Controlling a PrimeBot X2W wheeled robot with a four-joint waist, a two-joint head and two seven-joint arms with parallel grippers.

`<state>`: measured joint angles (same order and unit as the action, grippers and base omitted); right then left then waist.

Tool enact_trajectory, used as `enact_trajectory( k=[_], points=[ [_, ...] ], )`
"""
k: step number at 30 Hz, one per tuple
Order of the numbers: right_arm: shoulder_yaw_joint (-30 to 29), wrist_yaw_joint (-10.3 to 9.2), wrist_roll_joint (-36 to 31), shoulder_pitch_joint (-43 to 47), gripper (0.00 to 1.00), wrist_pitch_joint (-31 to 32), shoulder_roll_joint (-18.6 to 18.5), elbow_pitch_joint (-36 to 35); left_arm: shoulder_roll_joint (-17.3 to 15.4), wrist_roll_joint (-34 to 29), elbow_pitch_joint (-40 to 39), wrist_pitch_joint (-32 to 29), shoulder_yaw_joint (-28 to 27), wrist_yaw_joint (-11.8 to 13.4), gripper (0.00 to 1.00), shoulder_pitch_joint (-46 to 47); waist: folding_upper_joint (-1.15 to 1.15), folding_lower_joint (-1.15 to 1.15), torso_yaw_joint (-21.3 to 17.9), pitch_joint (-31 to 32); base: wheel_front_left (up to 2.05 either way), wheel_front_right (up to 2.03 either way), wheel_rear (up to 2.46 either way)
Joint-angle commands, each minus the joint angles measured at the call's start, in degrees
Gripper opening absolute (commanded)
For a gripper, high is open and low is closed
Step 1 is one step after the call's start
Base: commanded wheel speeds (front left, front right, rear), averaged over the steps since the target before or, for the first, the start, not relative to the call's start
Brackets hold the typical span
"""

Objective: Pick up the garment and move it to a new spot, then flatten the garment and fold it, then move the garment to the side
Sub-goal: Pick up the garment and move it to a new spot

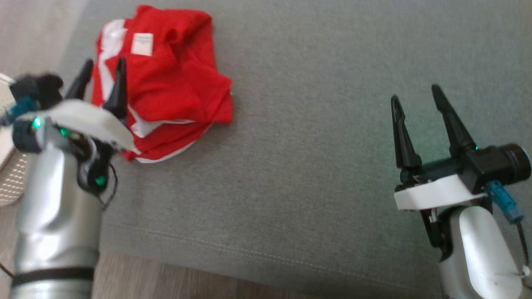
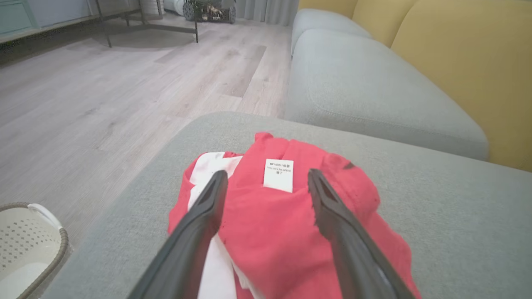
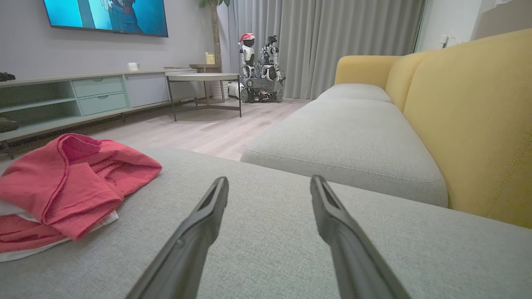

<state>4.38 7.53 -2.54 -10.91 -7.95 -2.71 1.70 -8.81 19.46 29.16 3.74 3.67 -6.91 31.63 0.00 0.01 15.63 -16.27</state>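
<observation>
Grey sofa cushion [image 1: 311, 166], white basket [image 2: 25, 236], wooden floor [image 2: 124, 83]

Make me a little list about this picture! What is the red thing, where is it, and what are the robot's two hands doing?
thing: red and white garment, bunched up, not flat
on top of it: a white tag
where it lies: on the grey cushion, near its left end in the head view
left gripper: left gripper open, fingers over the garment, holding nothing
right gripper: right gripper open, over bare cushion, well away from the garment
nearby: pale basket beside the cushion
</observation>
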Motion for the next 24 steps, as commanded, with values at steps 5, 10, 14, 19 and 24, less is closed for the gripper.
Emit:
enact_trajectory(
  k=[5,10,14,19,24],
  points=[
    [1.99,-0.04,0.0,-2.69,1.0,-0.04,-0.17,-2.9,-5.57,1.4,5.6,-3.47,0.68,-0.43,1.0,8.39,0.0,-0.01,-4.0,-4.69,0.0,0.0,0.0],
    [2.42,-0.04,0.41,-3.15,1.0,-0.8,-0.17,-2.44,-7.89,1.87,12.69,-5.11,3.05,-0.54,1.0,12.44,0.0,-0.01,-6.09,-5.47,0.0,0.0,0.0],
    [2.56,-0.04,0.49,-3.53,1.0,-1.27,-0.17,-2.28,-8.69,3.34,17.41,-7.26,6.36,-0.56,0.36,14.26,0.0,-0.01,-7.2,-5.95,0.0,0.0,0.0],
    [2.51,-0.04,0.7,-3.68,1.0,-1.98,-0.17,-1.44,-10.91,6.65,19.66,-3.93,9.28,-0.57,0.0,15.15,0.0,-0.01,-8.3,-5.46,0.0,0.0,0.0],
    [2.44,-0.04,1.17,-3.14,1.0,-2.62,-0.17,-0.32,-11.86,7.73,19.7,2.43,9.62,-0.57,0.0,15.85,0.0,-0.01,-8.4,-3.25,0.0,0.0,0.0]
  ],
)
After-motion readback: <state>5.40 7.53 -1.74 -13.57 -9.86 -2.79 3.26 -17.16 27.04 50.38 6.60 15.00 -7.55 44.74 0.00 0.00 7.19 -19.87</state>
